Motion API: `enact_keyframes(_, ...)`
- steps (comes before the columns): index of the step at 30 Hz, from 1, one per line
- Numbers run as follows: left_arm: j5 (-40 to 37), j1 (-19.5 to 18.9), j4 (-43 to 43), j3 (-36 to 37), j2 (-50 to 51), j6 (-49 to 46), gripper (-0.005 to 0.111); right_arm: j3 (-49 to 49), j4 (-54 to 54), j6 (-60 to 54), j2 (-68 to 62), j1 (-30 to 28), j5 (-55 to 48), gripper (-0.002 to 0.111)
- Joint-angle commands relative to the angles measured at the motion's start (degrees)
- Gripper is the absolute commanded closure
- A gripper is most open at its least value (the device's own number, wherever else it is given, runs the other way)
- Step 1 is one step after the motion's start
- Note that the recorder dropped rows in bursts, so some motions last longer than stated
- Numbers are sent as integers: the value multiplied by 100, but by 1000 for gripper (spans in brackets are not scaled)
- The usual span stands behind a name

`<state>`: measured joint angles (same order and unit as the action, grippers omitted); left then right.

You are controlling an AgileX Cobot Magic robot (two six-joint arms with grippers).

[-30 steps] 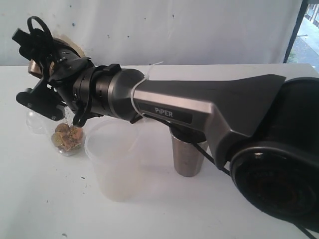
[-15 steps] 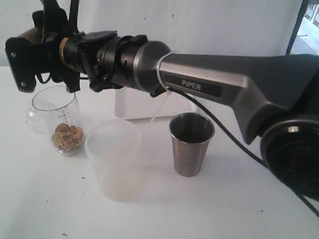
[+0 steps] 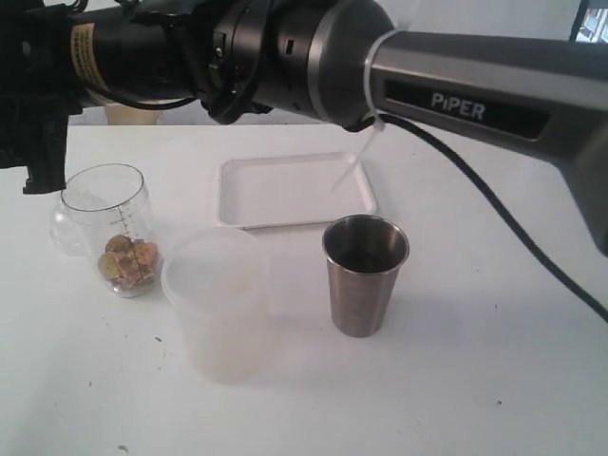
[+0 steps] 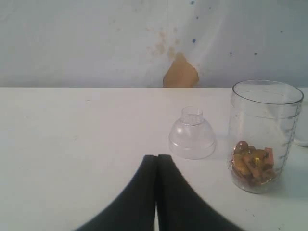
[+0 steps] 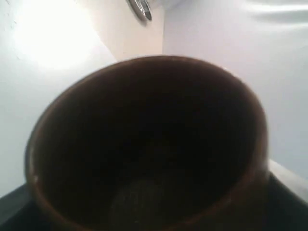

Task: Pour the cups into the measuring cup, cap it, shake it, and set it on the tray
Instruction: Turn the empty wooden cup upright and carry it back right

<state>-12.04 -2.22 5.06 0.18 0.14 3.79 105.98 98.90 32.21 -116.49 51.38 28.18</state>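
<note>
The brown wooden cup (image 5: 144,144) fills the right wrist view with its dark, seemingly empty mouth toward the camera. My right gripper (image 3: 38,104) is shut on it, high at the far left, above the measuring cup (image 3: 104,223). That clear cup stands upright and uncapped, with golden-brown pieces (image 3: 128,261) at its bottom. The steel tumbler (image 3: 364,275) stands upright to the right. The white tray (image 3: 294,190) lies behind. My left gripper (image 4: 156,158) is shut on nothing, low over the table, short of the measuring cup (image 4: 264,134). The exterior view does not show the wooden cup itself.
A clear dome cap (image 4: 192,137) sits on the table beside the measuring cup. The big frosted tub (image 3: 217,304) stands between the measuring cup and the tumbler. My right arm (image 3: 380,57) spans the top of the exterior view. A white wall closes the back.
My right arm has risen from low over the measuring cup to the top of the view, carrying the wooden cup up and to the left. The tray is now uncovered.
</note>
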Motion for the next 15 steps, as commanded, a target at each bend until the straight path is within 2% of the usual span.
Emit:
enact_keyframes(1, 46, 3, -9, -18, -14, 15, 107, -207, 105, 224, 235, 5, 117, 108)
enact_keyframes(4, 46, 3, -9, -18, -14, 15, 107, -432, 105, -277, 274, 20, -217, 108)
enact_keyframes(7, 46, 3, -9, -18, -14, 15, 107, -771, 105, -1119, 295, 231, -1016, 108)
enact_keyframes(10, 46, 3, -9, -18, -14, 15, 107, -1067, 105, -1477, 307, 442, -1609, 108)
enact_keyframes(15, 46, 3, -9, -18, -14, 15, 107, -1252, 105, -1567, 380, 508, -1568, 108)
